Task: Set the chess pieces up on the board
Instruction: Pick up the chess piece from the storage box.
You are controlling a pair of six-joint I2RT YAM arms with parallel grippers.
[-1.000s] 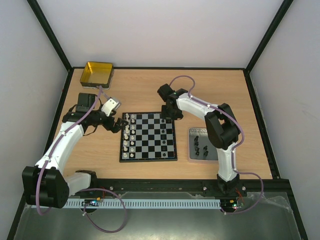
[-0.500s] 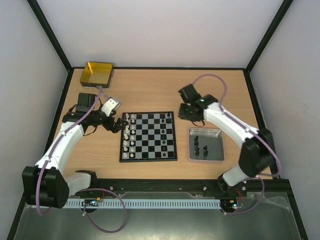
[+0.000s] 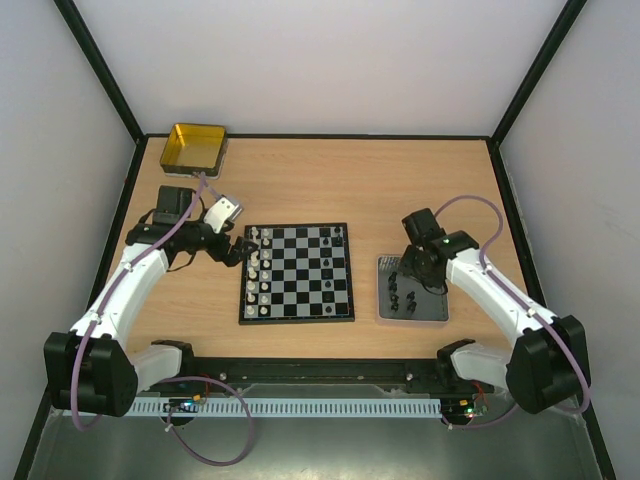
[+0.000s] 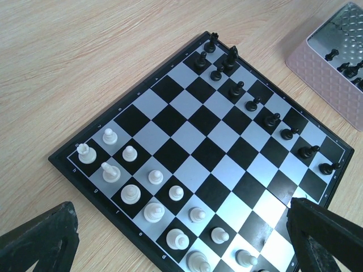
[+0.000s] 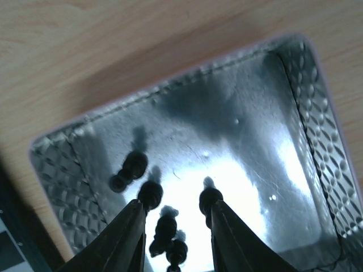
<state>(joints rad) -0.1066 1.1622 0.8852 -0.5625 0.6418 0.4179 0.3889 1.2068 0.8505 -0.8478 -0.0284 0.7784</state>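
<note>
The board [image 3: 297, 275] lies mid-table, with whitish chess pieces [image 3: 258, 272] along its left side and black ones [image 3: 331, 272] along its right. In the left wrist view the board [image 4: 193, 141] shows two rows of white pieces [image 4: 153, 212] near me and black pieces [image 4: 255, 102] at the far edge. My left gripper [image 3: 232, 252] hovers wide open at the board's left edge, holding nothing. My right gripper [image 3: 408, 272] hangs over the tray [image 3: 432, 300], its fingers [image 5: 127, 232] apart and low over several loose black pieces [image 5: 165, 226], not closed on any.
A yellow tin [image 3: 195, 147] sits at the table's far left corner. The tray's embossed walls [image 5: 317, 113] rise around the right fingers. The tray's pinkish outer side [image 4: 323, 68] stands just past the board's right edge. Black frame rails border the table.
The right arm swung from the board's far right corner back and right to above the tray, and its jaws opened a little. The left arm stayed put.
</note>
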